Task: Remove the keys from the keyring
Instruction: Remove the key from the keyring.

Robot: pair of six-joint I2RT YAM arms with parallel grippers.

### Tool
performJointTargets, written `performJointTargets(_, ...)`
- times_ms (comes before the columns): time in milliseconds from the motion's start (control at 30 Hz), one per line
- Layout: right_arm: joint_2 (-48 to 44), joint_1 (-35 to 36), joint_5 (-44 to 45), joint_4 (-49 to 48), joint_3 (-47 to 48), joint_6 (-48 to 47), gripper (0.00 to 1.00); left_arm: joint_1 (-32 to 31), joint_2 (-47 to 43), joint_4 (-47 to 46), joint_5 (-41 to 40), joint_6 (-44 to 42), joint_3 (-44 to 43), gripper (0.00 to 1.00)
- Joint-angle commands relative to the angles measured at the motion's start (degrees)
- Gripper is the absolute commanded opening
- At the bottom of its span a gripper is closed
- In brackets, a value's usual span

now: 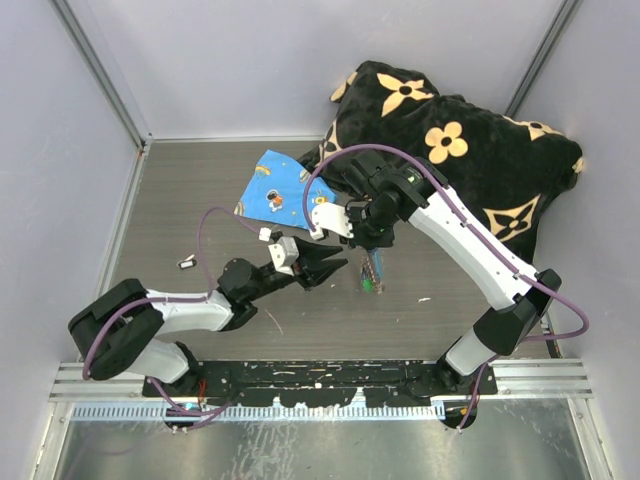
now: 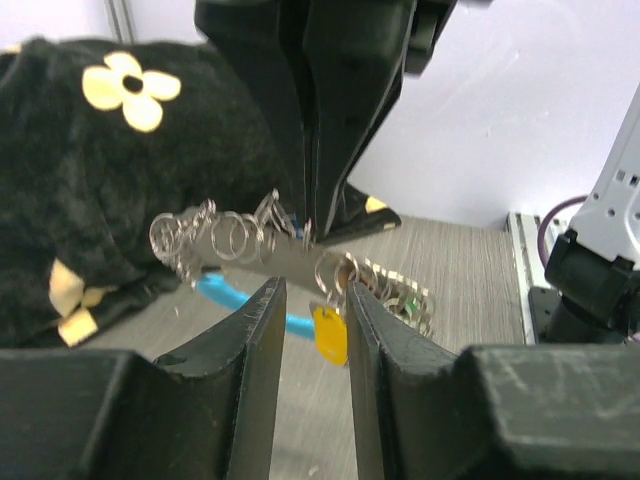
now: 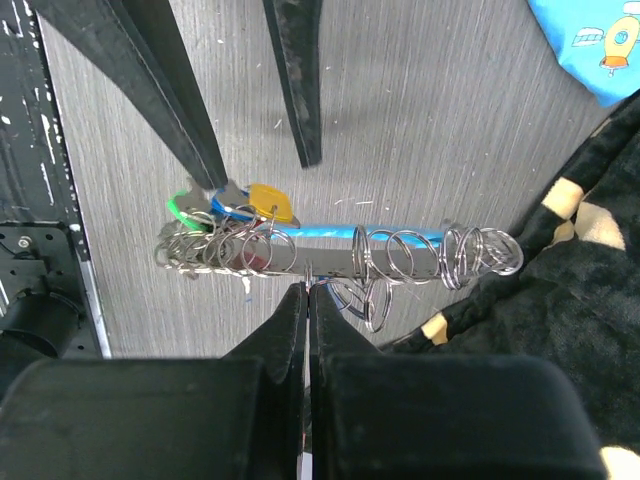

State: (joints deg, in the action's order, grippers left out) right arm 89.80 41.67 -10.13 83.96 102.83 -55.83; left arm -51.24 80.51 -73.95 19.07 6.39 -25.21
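Note:
The keyring (image 3: 400, 255) is a grey bar strung with several wire rings and a light-blue curved piece (image 3: 330, 232). It hangs above the table (image 1: 373, 272). My right gripper (image 3: 308, 285) is shut on it near its middle, from above in the left wrist view (image 2: 305, 225). Keys with yellow, blue and green heads (image 3: 245, 203) hang at one end. My left gripper (image 2: 312, 292) is open, its fingers (image 2: 255, 330) just short of the yellow key head (image 2: 330, 333). In the top view it (image 1: 338, 265) points right at the keyring, under the right gripper (image 1: 375, 243).
A black cushion with cream flowers (image 1: 470, 150) lies at the back right, close behind the keyring. A blue printed cloth (image 1: 275, 190) lies at the back middle. A small white piece (image 1: 186, 264) lies on the wooden table at the left. Grey walls surround the table.

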Motion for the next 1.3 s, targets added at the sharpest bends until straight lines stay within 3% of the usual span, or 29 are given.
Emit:
performJointTargets(0, -0.3, 0.3, -3.2, -0.5, 1.1, -0.9, 0.01, 0.0, 1.0, -7.9, 1.3, -2.1, -3.3, 0.33)
performJointTargets(1267, 0.5, -0.6, -8.1, -0.5, 3.8, -1.2, 0.01, 0.0, 8.2, -8.0, 4.5, 0.0, -7.9, 0.26)
